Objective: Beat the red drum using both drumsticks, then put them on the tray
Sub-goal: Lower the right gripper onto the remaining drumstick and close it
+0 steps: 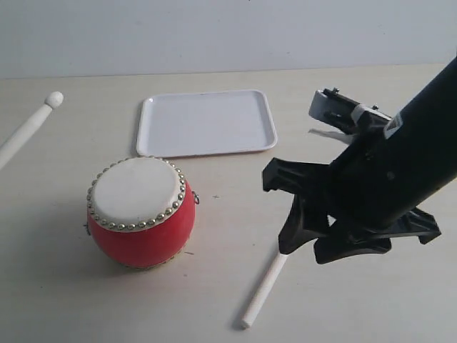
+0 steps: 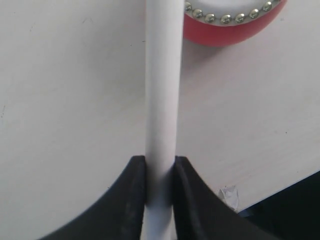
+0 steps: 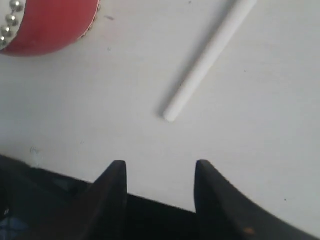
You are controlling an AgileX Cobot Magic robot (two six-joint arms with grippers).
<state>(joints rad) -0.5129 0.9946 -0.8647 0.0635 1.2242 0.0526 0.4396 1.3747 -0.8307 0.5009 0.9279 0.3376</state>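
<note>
No text, brand, number or sign can be read in any of the three views. A small pale patch (image 1: 392, 126) on the black right arm (image 1: 421, 136) is too small to make out.
</note>
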